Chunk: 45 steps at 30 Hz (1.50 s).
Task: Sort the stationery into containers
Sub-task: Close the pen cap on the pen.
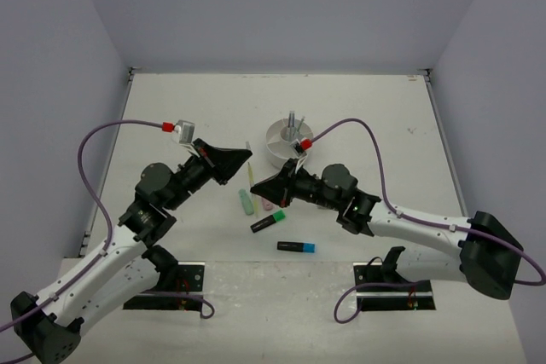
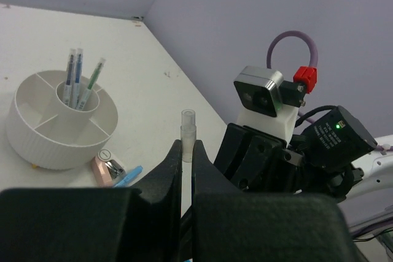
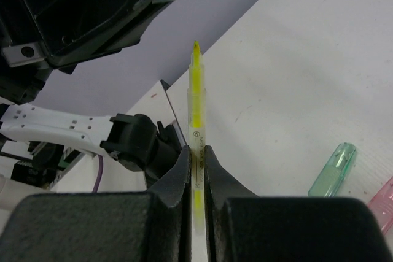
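Observation:
A thin yellow pen (image 1: 250, 170) is held off the table by my right gripper. My left gripper (image 1: 246, 157) is shut on its clear cap, which is off the pen. My right gripper (image 1: 258, 187) is shut on its barrel (image 3: 196, 108). The round white organiser (image 1: 280, 135) stands behind them with several thin pens (image 2: 77, 81) in its central cup; its wedge compartments (image 2: 37, 99) look empty. On the table lie a mint marker (image 1: 246, 203), a pink marker (image 1: 266, 207), a green highlighter (image 1: 268, 222) and a blue highlighter (image 1: 296, 246).
A pink item (image 2: 104, 169) and a blue marker (image 2: 128, 176) lie next to the organiser's near wall. The mint marker (image 3: 331, 170) and pink marker (image 3: 382, 204) lie below my right jaws. Walls close the table at the back and sides.

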### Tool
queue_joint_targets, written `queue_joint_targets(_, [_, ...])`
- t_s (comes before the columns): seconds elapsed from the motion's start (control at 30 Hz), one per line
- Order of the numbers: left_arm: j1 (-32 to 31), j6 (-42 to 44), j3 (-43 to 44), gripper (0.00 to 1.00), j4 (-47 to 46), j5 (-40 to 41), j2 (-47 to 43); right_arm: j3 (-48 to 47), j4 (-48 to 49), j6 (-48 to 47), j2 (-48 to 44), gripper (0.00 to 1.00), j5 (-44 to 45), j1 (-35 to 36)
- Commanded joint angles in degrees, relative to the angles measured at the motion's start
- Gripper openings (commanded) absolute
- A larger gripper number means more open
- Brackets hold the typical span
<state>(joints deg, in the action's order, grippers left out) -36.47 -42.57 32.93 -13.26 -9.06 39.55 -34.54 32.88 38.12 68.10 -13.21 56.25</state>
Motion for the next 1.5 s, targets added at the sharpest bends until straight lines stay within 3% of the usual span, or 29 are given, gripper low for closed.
queue_joint_targets(0.0, [0.0, 3.5, 0.0, 0.0, -0.9, -1.7, -0.2, -3.4, -0.7, -3.2, -0.9, 0.0, 4.2, 0.3])
queue_joint_targets(0.8, [0.0, 2.9, -2.2, 0.0, -2.4, 0.9, 0.4, -3.2, -2.4, -6.0, -3.5, 0.0, 3.0, 0.3])
queue_joint_targets(1.47, [0.0, 1.2, -3.5, 0.0, -4.4, -4.2, 0.9, -7.3, -4.9, -7.7, -4.2, 0.0, 8.3, 0.2])
